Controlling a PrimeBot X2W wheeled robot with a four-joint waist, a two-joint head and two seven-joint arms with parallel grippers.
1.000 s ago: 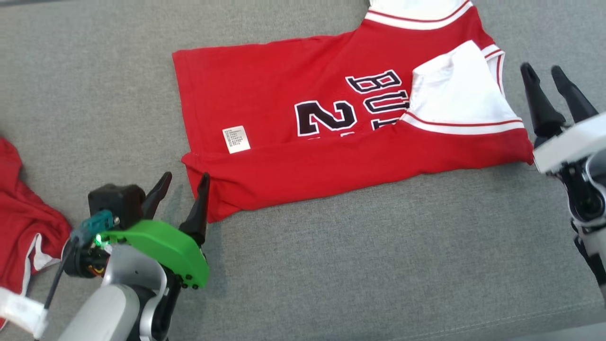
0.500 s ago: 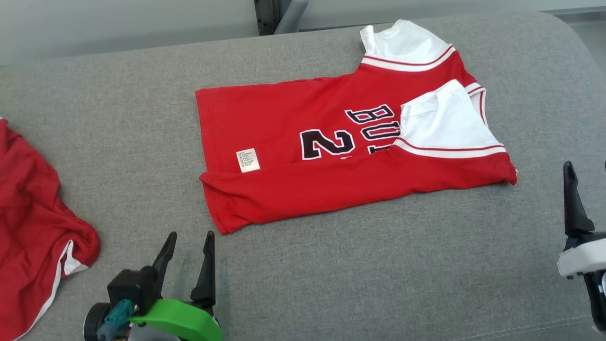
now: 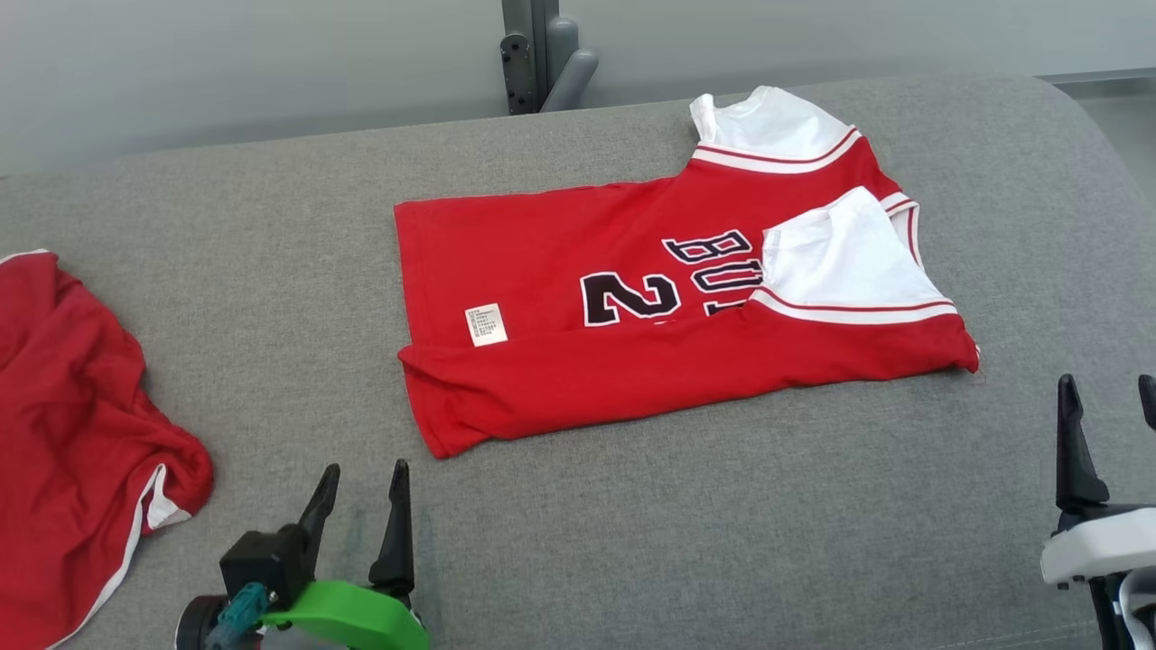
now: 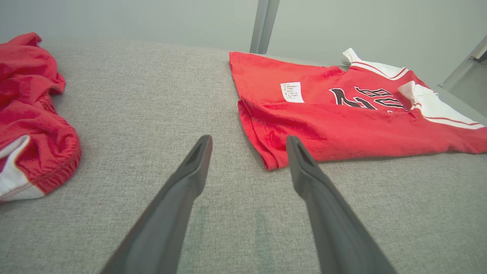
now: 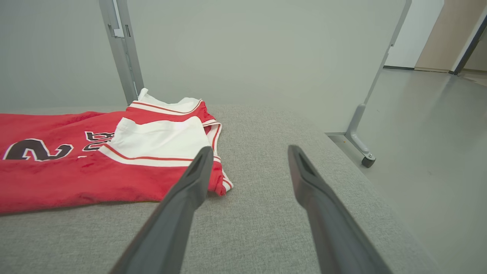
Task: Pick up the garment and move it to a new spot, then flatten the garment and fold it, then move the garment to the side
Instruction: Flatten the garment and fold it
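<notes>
The garment (image 3: 632, 307) is a red jersey with white sleeves and black lettering, lying partly folded on the grey cushion, its near long edge turned over and a white label showing. The left wrist view has the garment (image 4: 342, 114) ahead and to the right; the right wrist view has the garment (image 5: 95, 160) ahead and to the left. My left gripper (image 3: 366, 474) stands open and empty just short of the jersey's near left corner. My right gripper (image 3: 1106, 393) is open and empty at the lower right, short of the jersey's near right corner.
A second red garment with white trim (image 3: 81, 433) lies crumpled at the cushion's left end. A grey wall and a metal post (image 3: 533, 54) stand behind the cushion (image 3: 722, 524). To the right the cushion drops off to the floor, where a castered frame leg (image 5: 361, 148) stands.
The head camera has tilted up, bringing the wall and post into view. Both grippers have drawn back from the jersey's near corners, toward me, and stay open.
</notes>
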